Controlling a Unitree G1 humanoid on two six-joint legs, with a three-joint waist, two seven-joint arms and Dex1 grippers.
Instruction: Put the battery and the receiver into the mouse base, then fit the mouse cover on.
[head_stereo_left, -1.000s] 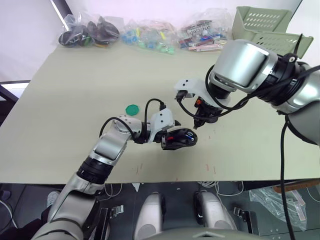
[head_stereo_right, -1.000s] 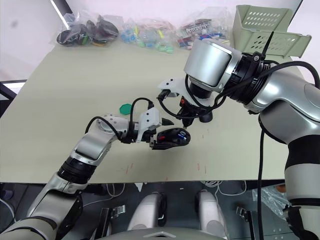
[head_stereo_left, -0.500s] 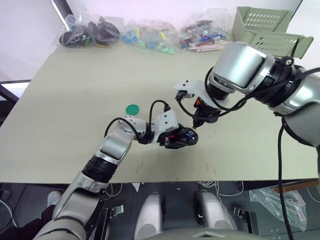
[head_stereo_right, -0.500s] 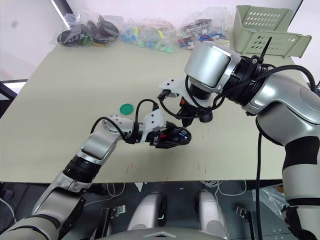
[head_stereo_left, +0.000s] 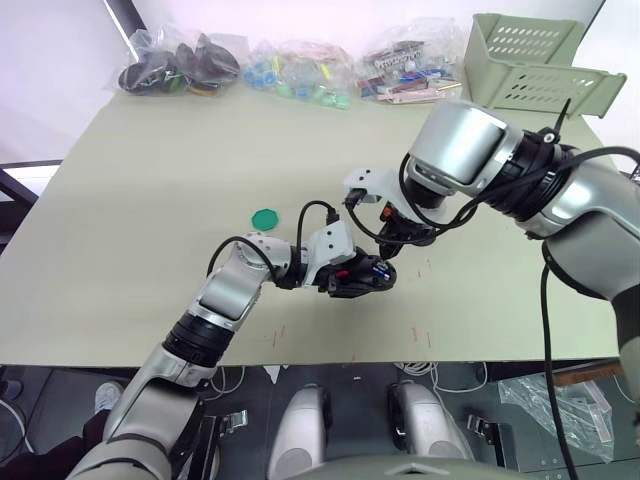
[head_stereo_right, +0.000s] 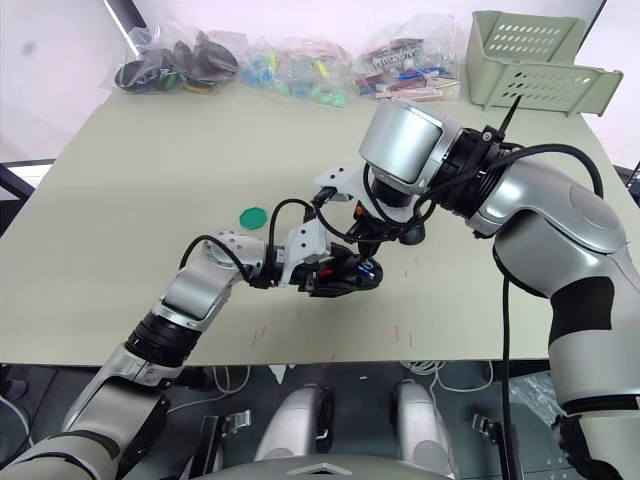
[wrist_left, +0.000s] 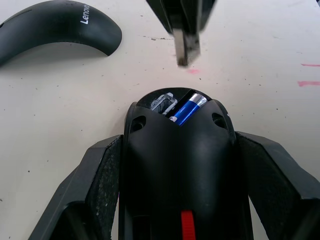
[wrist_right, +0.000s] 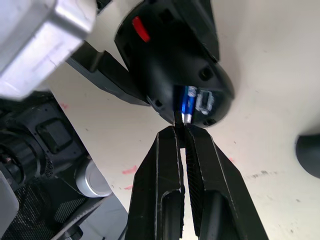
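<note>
1. Two arms now meet at the mouse base (wrist_left: 179, 165): your right gripper (wrist_right: 181, 131) has dropped closer to its open bay over the last second.
2. Left gripper (head_stereo_left: 345, 278) clamps the base's sides, holding it on the table.
3. Mouse cover (wrist_left: 57, 31) lies just beyond the base, unfitted.
4. Battery (wrist_left: 186, 109) is seated in the bay.
5. Receiver (wrist_left: 187, 49) is pinched between the right fingers, just off the bay, so insertion looks imminent.

The right hand (wrist_right: 181, 131) pinches a piece mostly hidden between its fingers, too small to identify.
</note>
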